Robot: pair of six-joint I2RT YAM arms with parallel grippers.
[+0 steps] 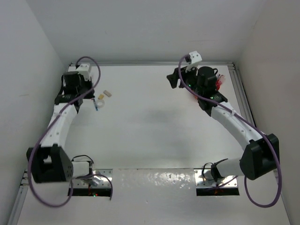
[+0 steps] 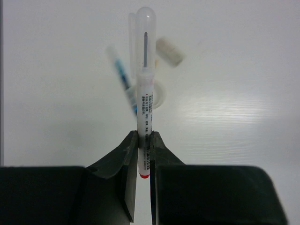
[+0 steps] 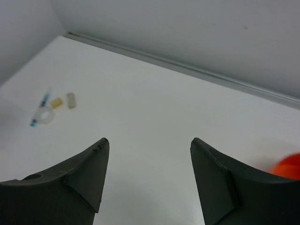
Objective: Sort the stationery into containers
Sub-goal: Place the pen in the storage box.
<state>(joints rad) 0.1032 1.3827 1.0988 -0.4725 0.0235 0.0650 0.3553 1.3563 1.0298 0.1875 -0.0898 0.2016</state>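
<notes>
A white table [image 1: 150, 136] with pale walls around it holds two robot arms and a few pieces of stationery. One round orange tub [image 1: 219, 82] sits at the far right of the table, mostly hidden under the right arm, so only an orange sliver shows and its inside cannot be seen. The right gripper [image 3: 147, 154] hangs just beside the tub with its jaws spread wide and nothing between them. At the far left, the left gripper [image 2: 144, 136] is clamped narrowly on one thin white pen [image 2: 145, 101] with a red end and a clear cap. The pen stands upright between the jaws, and lines of small print run along its barrel, too fine to read. Lying on the table near it, well apart from the tub, are one blue-and-white pen [image 3: 40, 110], one small round white item [image 3: 45, 115] touching that pen, one yellowish block [image 3: 56, 103], and one paler block [image 3: 71, 100].
</notes>
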